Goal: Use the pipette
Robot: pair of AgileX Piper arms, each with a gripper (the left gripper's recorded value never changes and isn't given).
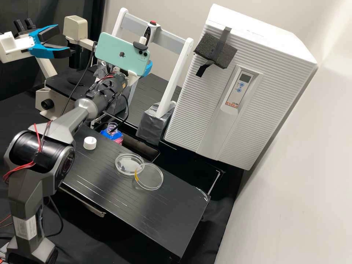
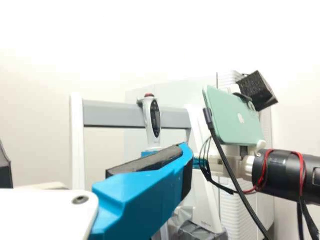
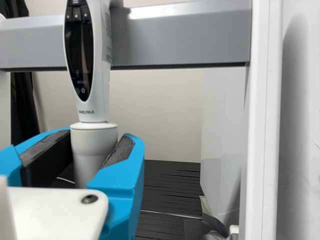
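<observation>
Pipette hangs upright from the rack, barrel inside the right claw; clamping cannot be told. Left claw, spread, stands well apart at the pipette's 9 o'clock.

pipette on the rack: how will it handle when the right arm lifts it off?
Likely rigid: the pipette looks like one hard plastic body. Its barrel is smooth and round where the right gripper sits, so it may slip or twist. It hangs from the rack, so probably lift before pulling away.
</observation>
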